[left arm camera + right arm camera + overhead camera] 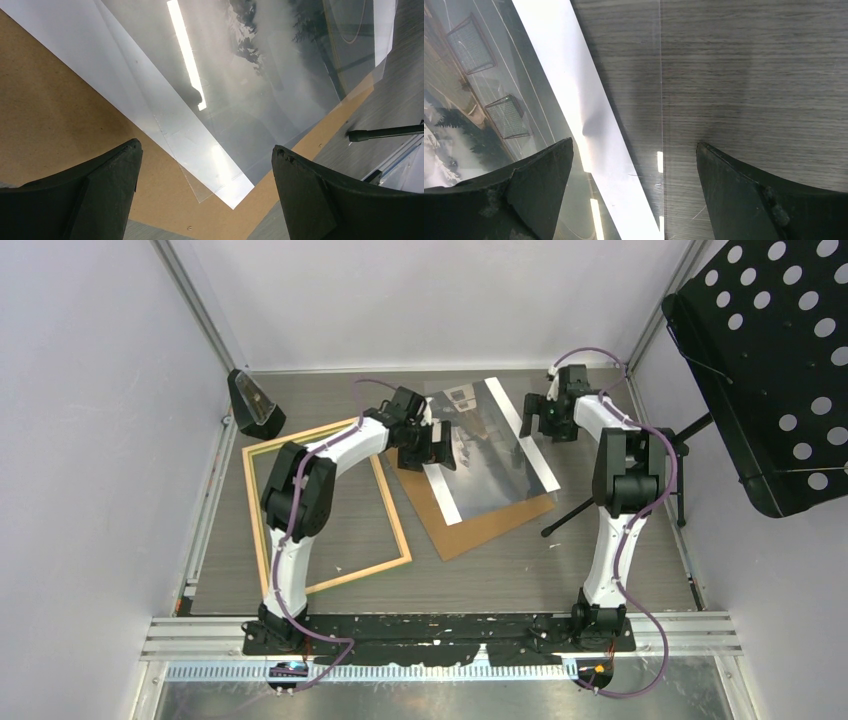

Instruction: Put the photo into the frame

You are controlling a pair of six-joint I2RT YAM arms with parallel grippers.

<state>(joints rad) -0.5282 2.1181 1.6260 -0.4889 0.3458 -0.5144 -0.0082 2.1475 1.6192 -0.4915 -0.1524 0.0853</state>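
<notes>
No readable text (labels, numbers), anywhere

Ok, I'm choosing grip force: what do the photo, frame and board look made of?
Photo: glossy paper or film print; it mirrors the ceiling lights.
Frame: pale bare wood, probably; the grain is too small to see.
Board: matte brown hardboard, likely; flat, dull and faintly speckled.
</notes>
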